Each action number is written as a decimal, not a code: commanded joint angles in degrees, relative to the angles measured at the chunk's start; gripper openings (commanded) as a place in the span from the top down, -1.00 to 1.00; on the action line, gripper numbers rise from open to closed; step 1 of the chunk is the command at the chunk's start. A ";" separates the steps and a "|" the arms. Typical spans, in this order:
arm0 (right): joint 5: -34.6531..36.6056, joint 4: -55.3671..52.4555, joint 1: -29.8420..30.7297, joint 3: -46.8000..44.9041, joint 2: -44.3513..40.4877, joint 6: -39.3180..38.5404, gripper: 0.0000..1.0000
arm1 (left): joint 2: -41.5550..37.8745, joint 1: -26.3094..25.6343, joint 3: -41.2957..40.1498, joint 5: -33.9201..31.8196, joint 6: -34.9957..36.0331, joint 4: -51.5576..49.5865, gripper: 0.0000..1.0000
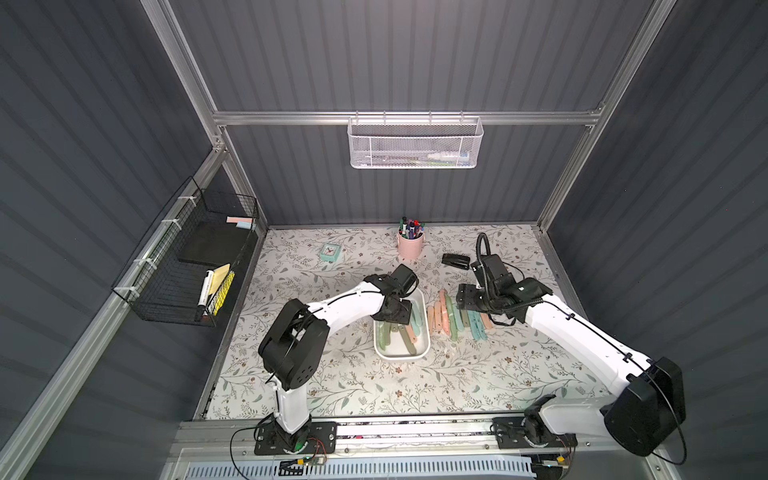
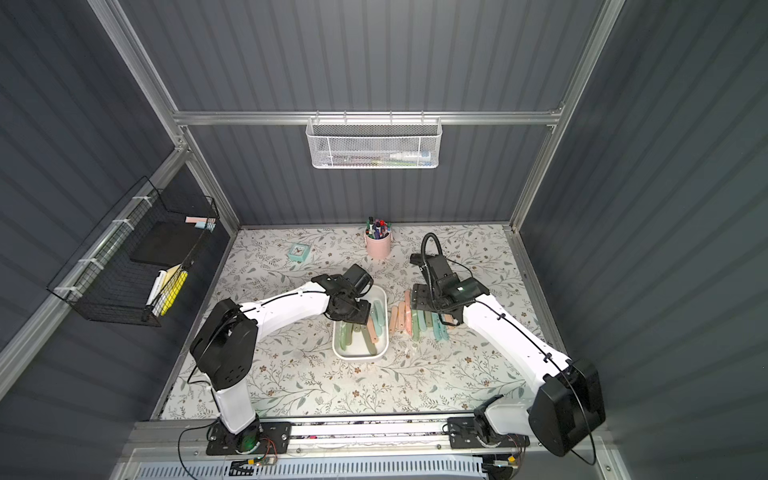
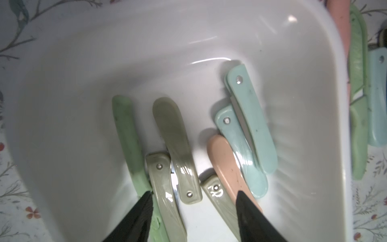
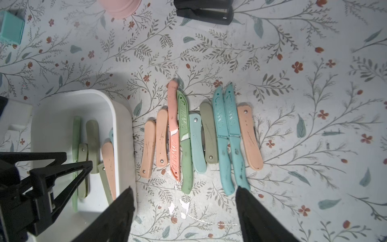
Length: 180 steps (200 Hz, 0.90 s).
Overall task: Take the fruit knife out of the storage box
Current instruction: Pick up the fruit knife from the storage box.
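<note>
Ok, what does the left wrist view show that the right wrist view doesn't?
Only left wrist: the two teal folding knives in the box, whole; right wrist catches just a sliver of them.
Only right wrist: the full row of knives on the table, the stapler, pink cup, clock, and the right gripper, open above the table.
Both: the box, its green knife, grey knives and pink knife, with the left gripper above them.
</note>
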 commanded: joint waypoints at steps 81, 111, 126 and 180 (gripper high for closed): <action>-3.02 2.20 -0.39 0.32 -0.67 0.19 -0.62 | 10.72 0.30 12.87 -7.12 -7.36 -9.47 0.09; -3.79 1.88 -0.39 0.33 -0.47 0.43 -0.62 | 11.93 1.01 13.45 -6.47 -8.66 -9.25 0.11; -3.74 1.70 -0.41 0.31 -0.58 0.73 -0.63 | 12.76 1.44 13.77 -5.21 -8.75 -9.13 0.13; -4.62 2.13 -0.39 0.18 -0.42 1.32 -0.65 | 15.05 2.52 13.36 -3.54 -9.94 -8.43 0.17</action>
